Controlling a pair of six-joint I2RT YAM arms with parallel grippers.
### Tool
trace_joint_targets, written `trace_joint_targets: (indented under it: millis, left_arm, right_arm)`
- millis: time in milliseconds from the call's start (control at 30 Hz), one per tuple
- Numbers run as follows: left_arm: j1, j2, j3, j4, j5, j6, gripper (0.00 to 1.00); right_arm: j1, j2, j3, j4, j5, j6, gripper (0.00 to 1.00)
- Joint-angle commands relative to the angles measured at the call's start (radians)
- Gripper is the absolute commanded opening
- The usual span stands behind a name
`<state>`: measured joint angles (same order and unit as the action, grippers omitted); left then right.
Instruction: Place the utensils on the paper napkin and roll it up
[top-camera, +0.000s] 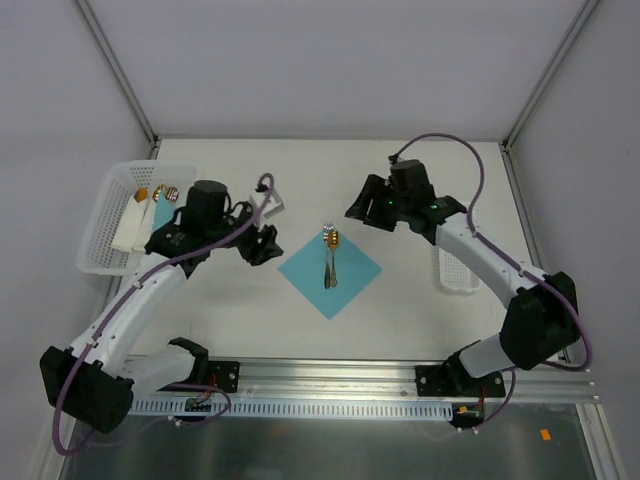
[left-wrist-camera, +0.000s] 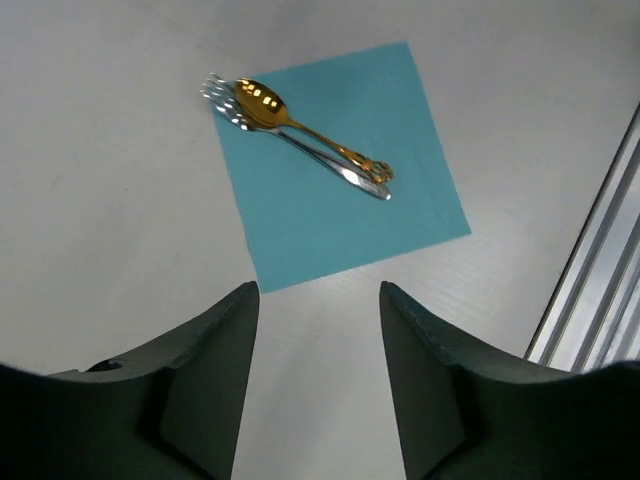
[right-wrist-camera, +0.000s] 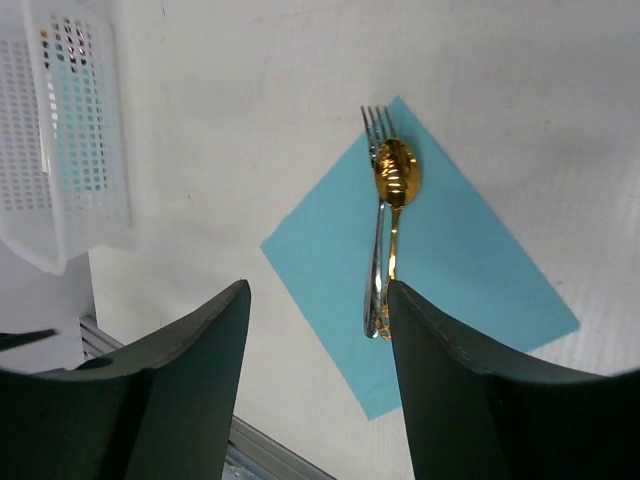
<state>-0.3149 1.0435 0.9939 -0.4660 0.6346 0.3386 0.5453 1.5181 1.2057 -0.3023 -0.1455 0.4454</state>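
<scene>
Plainly, the left gripper (left-wrist-camera: 318, 375) has its jaws spread wide with nothing between them, hanging over bare table (left-wrist-camera: 100, 250) just off one edge of the paper napkin (left-wrist-camera: 330, 220). The right gripper (right-wrist-camera: 318, 385) is likewise wide apart and empty, off the napkin's other side. The napkin lies flat between the two, turned like a diamond in the top view. The utensils (left-wrist-camera: 300, 130) lie on it together and touching: a gold spoon (right-wrist-camera: 396, 175) partly over a silver fork (right-wrist-camera: 376, 270), with the fork's tines poking past the napkin's far corner onto the table. A white mesh basket (top-camera: 100, 225) sits at the table's left edge, holding what may be packets. A smaller white tray (top-camera: 452, 272) sits on the right.
</scene>
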Motion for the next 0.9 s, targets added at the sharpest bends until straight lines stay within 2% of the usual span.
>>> trace_joint_targets:
  millis: [0, 33, 133, 167, 233, 333, 500, 867]
  left_arm:
    - [-0.183, 0.056, -0.024, -0.059, -0.162, 0.252, 0.5]
    - [-0.29, 0.081, -0.035, -0.057, -0.183, 0.276, 0.45]
    - [-0.444, 0.151, -0.07, -0.042, -0.196, 0.367, 0.38]
    - [-0.472, 0.171, -0.087, -0.014, -0.188, 0.4, 0.31]
    - [-0.51, 0.234, -0.101, 0.024, -0.182, 0.424, 0.26]
    - [-0.581, 0.306, -0.12, 0.096, -0.211, 0.444, 0.25]
    - [-0.691, 0.366, -0.162, 0.173, -0.265, 0.481, 0.24]
    - [-0.745, 0.472, -0.156, 0.259, -0.274, 0.444, 0.27]
  right_arm:
    - [-0.091, -0.113, -0.087, -0.024, -0.075, -0.013, 0.61]
    - [-0.131, -0.169, -0.109, -0.024, -0.089, -0.025, 0.63]
    - [-0.223, -0.29, -0.205, -0.031, -0.137, -0.051, 0.7]
    - [-0.243, -0.318, -0.239, -0.04, -0.166, -0.059, 0.71]
    - [-0.292, -0.366, -0.259, -0.093, -0.18, -0.098, 0.71]
    - [-0.334, -0.438, -0.29, -0.165, -0.184, -0.143, 0.73]
    - [-0.375, -0.509, -0.353, -0.187, -0.21, -0.146, 0.73]
    - [-0.395, -0.512, -0.396, -0.187, -0.238, -0.152, 0.73]
